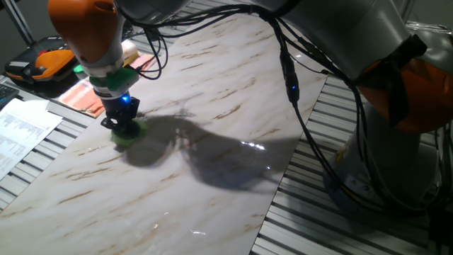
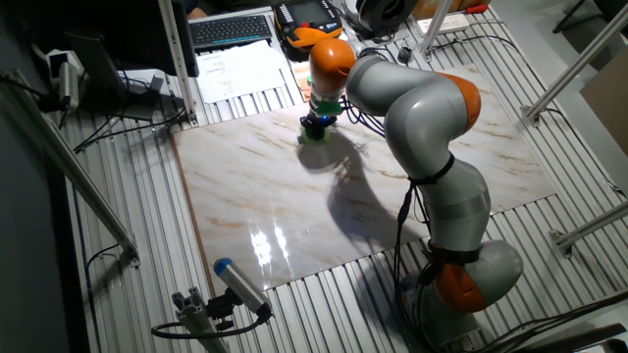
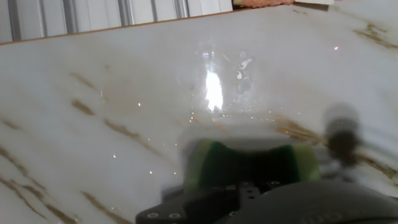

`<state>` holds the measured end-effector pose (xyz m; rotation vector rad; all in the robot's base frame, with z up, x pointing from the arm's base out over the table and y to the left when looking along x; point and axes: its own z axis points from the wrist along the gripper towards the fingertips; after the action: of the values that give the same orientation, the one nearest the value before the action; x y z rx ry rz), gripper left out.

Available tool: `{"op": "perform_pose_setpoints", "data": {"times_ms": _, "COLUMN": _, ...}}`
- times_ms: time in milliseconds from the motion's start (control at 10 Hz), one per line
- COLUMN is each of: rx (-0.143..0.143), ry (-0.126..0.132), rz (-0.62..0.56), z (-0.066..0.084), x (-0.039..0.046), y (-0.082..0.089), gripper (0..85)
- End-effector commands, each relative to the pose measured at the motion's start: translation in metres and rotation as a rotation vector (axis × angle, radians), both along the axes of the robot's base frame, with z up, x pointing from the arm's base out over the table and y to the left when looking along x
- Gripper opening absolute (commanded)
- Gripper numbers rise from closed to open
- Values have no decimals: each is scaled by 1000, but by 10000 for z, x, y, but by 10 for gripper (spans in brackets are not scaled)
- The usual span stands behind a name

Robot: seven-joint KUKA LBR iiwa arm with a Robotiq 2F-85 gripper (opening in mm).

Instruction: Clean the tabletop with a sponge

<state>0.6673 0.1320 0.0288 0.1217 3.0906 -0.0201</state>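
The white marble-look tabletop (image 1: 212, 92) fills much of one fixed view and the hand view (image 3: 124, 93). A green sponge (image 1: 131, 136) is pressed flat onto it near its left edge, with my gripper (image 1: 125, 127) shut on it from above. In the other fixed view the sponge (image 2: 314, 134) lies at the slab's far edge under the gripper (image 2: 315, 125). Blurred at the bottom of the hand view, the sponge (image 3: 249, 163) shows its pinched waist between the black fingers.
Grey slatted metal (image 1: 340, 212) surrounds the slab. An orange striped cloth (image 1: 88, 95), a black and orange case (image 1: 39, 65) and papers (image 1: 21, 131) lie just past the left edge. A keyboard (image 2: 232, 29) and cables sit at the far side; a blue-tipped device is mounted on a post near the front.
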Motion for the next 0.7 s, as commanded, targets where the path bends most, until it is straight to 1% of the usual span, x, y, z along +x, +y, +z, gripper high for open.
{"op": "perform_pose_setpoints", "data": {"times_ms": 0, "rx": -18, "ry": 1, "rz": 21, "z": -1, "x": -1, "y": -1, "gripper": 0}}
{"op": "perform_pose_setpoints", "data": {"times_ms": 100, "rx": -12, "ry": 2, "rz": 29, "z": -1, "x": -1, "y": -1, "gripper": 0}}
{"op": "perform_pose_setpoints", "data": {"times_ms": 200, "rx": -13, "ry": 4, "rz": 37, "z": -1, "x": -1, "y": -1, "gripper": 0}}
{"op": "perform_pose_setpoints", "data": {"times_ms": 300, "rx": -9, "ry": 4, "rz": 51, "z": -1, "x": -1, "y": -1, "gripper": 0}}
{"op": "perform_pose_setpoints", "data": {"times_ms": 400, "rx": 4, "ry": 13, "rz": 59, "z": -1, "x": -1, "y": -1, "gripper": 0}}
{"op": "perform_pose_setpoints", "data": {"times_ms": 500, "rx": 28, "ry": 31, "rz": 58, "z": -1, "x": -1, "y": -1, "gripper": 0}}
{"op": "perform_pose_setpoints", "data": {"times_ms": 600, "rx": 31, "ry": 34, "rz": 63, "z": -1, "x": -1, "y": -1, "gripper": 0}}
